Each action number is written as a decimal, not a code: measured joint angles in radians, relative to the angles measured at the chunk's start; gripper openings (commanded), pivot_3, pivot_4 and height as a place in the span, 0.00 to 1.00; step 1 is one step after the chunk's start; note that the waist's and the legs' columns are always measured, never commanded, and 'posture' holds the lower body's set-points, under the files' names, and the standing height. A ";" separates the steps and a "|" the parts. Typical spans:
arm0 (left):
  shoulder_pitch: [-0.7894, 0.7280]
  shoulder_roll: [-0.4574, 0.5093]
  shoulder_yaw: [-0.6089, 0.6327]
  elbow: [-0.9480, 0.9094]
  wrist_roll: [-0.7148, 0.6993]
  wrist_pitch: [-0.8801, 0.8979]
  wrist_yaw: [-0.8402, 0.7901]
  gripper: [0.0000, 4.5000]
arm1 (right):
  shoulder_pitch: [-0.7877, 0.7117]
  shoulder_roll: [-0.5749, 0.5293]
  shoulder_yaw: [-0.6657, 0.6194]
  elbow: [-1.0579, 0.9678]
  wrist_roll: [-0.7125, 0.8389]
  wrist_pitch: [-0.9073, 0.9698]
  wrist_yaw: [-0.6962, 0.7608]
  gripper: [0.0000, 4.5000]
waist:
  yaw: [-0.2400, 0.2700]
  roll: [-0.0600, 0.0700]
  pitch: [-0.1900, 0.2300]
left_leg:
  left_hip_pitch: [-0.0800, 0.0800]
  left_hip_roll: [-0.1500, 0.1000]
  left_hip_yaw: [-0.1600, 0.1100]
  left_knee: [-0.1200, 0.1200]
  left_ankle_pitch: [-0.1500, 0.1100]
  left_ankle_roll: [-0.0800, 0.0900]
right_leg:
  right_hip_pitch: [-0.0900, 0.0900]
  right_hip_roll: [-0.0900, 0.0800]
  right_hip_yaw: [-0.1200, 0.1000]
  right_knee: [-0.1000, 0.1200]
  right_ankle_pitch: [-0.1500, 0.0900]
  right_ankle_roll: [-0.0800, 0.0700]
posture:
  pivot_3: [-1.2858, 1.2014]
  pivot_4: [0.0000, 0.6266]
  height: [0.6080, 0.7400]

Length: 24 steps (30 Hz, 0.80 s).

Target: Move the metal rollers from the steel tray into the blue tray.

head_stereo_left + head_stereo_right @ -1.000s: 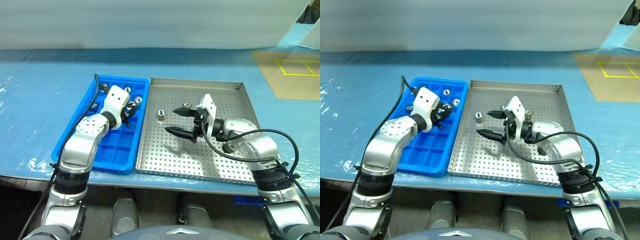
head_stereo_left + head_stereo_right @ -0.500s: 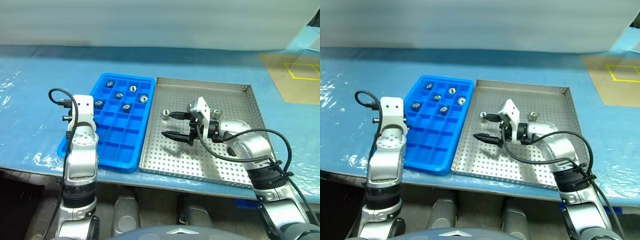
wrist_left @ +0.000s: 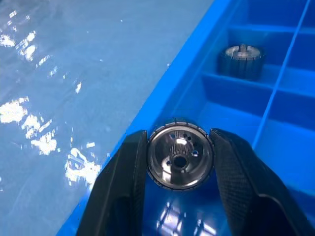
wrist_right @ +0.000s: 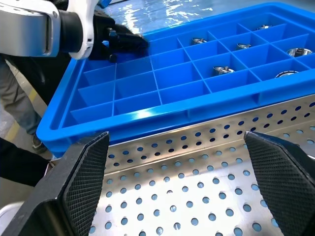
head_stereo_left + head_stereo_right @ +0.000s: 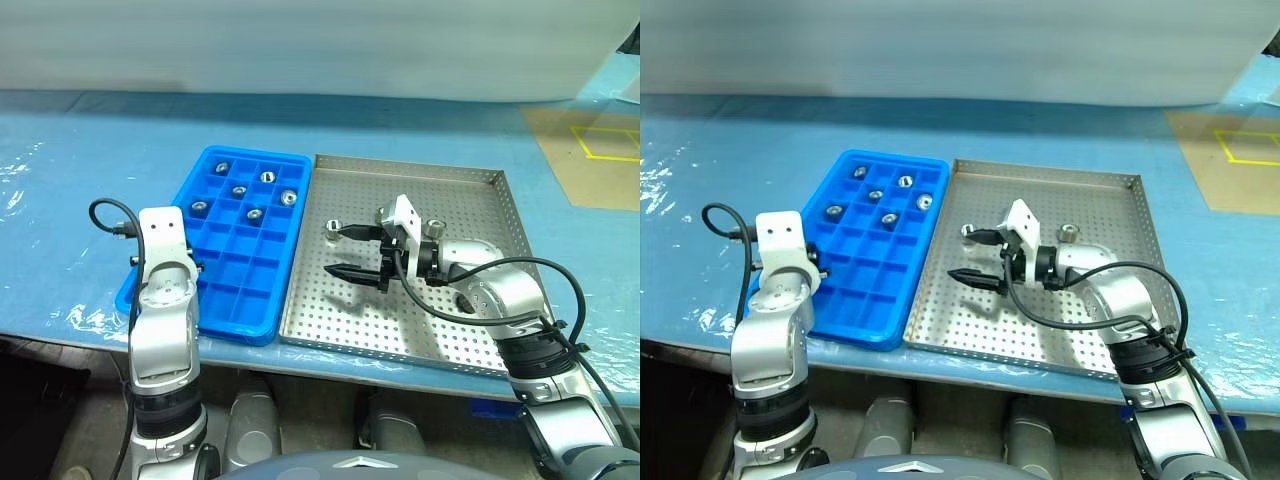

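One roller (image 3: 180, 160) sits pinched in the left gripper (image 3: 180, 164) over the blue tray's (image 5: 228, 290) outer rim, fingertips in view. Right gripper (image 5: 342, 250) gapes wide and empty above the steel tray (image 5: 470, 340), at least three rollers (image 5: 333, 228) nearby; six more lie in the blue tray's far cells.

— How's the light where you stand?

— Bright and even, coming from overhead. My arms throw only soft shadows on the steel tray (image 5: 470, 190).

— Any glare?

— White glints on the plastic film over the worktop (image 5: 60, 180), strongest along its left side, and a shine on the roller (image 3: 180, 159) in my left pincer (image 3: 180, 167).

— Sharpness?

— Crisp at the centre; the pale backdrop up top looks soft and hazy.
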 measured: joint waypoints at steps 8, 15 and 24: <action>0.000 -0.059 0.028 -0.063 -0.020 0.055 -0.011 0.58 | 0.000 0.010 0.000 0.004 -0.012 -0.010 0.000 1.00 | 0.002 0.000 0.000 | 0.000 0.000 0.000 0.000 0.000 0.000 | 0.000 0.000 -0.001 -0.001 0.000 0.000 | 0.61 0.24 1.00; -0.042 0.045 0.021 -0.010 -0.102 -0.012 -0.134 0.99 | 0.000 0.014 0.000 0.005 -0.021 -0.014 -0.001 1.00 | 0.003 -0.001 0.001 | -0.001 0.000 0.000 0.000 0.000 0.000 | 0.000 0.000 -0.001 0.000 0.000 0.000 | 0.60 0.24 1.00; -0.183 0.261 -0.181 0.147 -0.228 -0.434 -0.441 0.99 | 0.022 0.018 -0.015 0.002 -0.024 -0.010 -0.043 1.00 | 0.000 -0.001 0.001 | 0.000 0.000 0.000 0.000 0.001 -0.001 | -0.001 0.000 0.000 0.001 0.000 0.000 | 0.58 0.24 1.00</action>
